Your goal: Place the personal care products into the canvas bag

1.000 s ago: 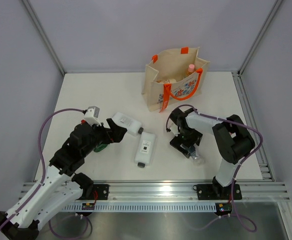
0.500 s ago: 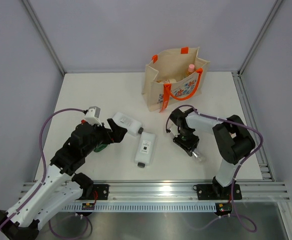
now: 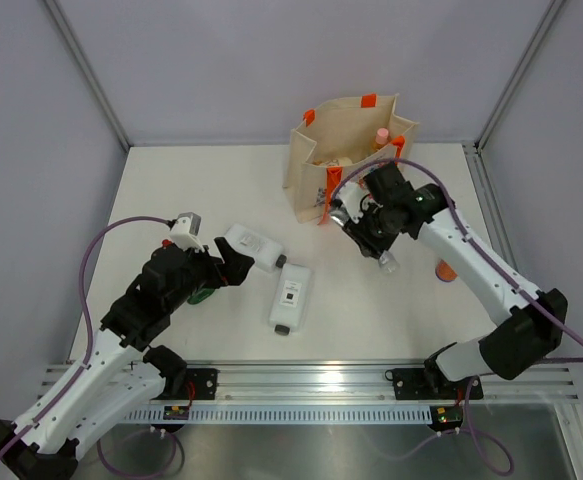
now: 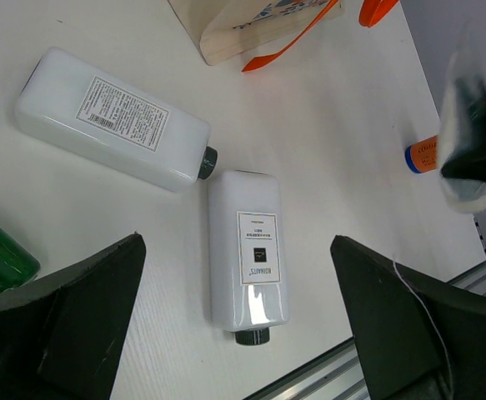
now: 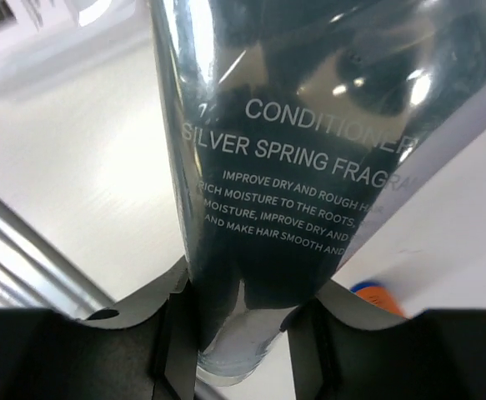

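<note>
Canvas bag [image 3: 306,182], cloth, upright at the table's far side: I see a pink-capped bottle [image 3: 381,134] and pale items inside. My right gripper [image 3: 374,236] is clamped on the glossy dark tube [image 5: 259,208], just in front of the bag. My left gripper [image 3: 221,272] is spread wide, empty, near two flat white bottles [image 3: 254,247] [image 3: 290,297] and the green bottle [image 3: 203,295]. The orange bottle [image 3: 447,270] lies under the right arm.

Bright, even overhead light, white desk [image 3: 221,190] near washed out, shadows soft and faint, glare streaks on the dark tube [image 5: 251,208] in the right wrist view, same tube motion-blurred at two o'clock in the left wrist view
</note>
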You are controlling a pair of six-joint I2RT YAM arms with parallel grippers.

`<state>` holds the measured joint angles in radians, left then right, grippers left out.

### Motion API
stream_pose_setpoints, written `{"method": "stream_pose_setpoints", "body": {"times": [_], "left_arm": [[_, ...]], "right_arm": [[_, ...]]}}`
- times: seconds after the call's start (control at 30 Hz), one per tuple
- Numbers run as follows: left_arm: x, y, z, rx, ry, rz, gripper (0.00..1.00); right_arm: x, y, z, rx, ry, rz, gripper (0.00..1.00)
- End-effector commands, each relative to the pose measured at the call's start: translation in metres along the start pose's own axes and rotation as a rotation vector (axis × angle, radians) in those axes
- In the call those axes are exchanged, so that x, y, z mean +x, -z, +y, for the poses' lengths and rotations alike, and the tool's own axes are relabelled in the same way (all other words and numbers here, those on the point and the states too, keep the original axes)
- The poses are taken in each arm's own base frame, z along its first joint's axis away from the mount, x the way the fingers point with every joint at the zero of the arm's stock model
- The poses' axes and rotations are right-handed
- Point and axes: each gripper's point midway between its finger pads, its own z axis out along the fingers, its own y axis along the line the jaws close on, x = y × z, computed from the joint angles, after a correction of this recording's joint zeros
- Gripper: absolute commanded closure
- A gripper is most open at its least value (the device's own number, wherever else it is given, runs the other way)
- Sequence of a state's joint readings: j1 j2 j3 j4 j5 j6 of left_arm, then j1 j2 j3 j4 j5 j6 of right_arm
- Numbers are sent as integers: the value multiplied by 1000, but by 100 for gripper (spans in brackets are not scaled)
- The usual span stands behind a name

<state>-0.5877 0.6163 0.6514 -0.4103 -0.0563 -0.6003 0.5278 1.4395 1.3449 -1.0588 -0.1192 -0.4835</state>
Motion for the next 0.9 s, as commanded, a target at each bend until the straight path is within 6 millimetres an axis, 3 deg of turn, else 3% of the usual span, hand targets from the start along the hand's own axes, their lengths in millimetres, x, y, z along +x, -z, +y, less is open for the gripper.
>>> {"method": "stream_pose_setpoints", "body": {"times": [0.0, 0.03, 0.1, 0.13, 0.2, 0.23, 0.27, 0.3, 0.33, 0.4, 0.53, 0.63, 0.77, 0.8, 0.87], "left_arm": [[-16, 3, -9, 29, -10, -50, 1], [-16, 3, -10, 32, -8, -48, 1], [-14, 2, -11, 39, -7, -42, 1], [-14, 2, -13, 50, -7, -37, 1], [-12, 2, -14, 59, -9, -28, 1], [-11, 3, -16, 67, -14, -21, 1], [-11, 3, -16, 69, -16, -19, 1], [-10, 3, -16, 68, -18, -17, 1], [-10, 3, -15, 66, -19, -14, 1], [-7, 3, -13, 60, -20, -5, 1], [-2, 0, -10, 49, -8, 12, 1], [1, -3, -9, 42, 1, 22, 1], [5, -7, -7, 33, -3, 35, 1], [5, -8, -6, 32, -6, 37, 1], [6, -11, -6, 33, -9, 36, 1]], "right_arm": [[-60, 68, -37, 156, 96, -235, 66], [-87, 87, -55, 226, 107, -314, 66], [-109, 107, -87, 339, 108, -367, 66], [-137, 123, -109, 406, 108, -440, 66], [-156, 139, -143, 490, 81, -490, 66], [-182, 149, -163, 537, 79, -550, 66], [-190, 153, -178, 577, 63, -565, 65], [-206, 180, -195, 644, 57, -638, 65], [-215, 156, -211, 644, 59, -610, 64], [-230, 150, -230, 681, 57, -625, 64], [-262, 113, -270, 767, 76, -672, 61], [-272, 88, -292, 831, 112, -659, 59], [-262, 49, -296, 795, 171, -563, 47], [-253, 30, -294, 763, 180, -524, 41], [-247, 37, -289, 758, 200, -526, 29]]}}
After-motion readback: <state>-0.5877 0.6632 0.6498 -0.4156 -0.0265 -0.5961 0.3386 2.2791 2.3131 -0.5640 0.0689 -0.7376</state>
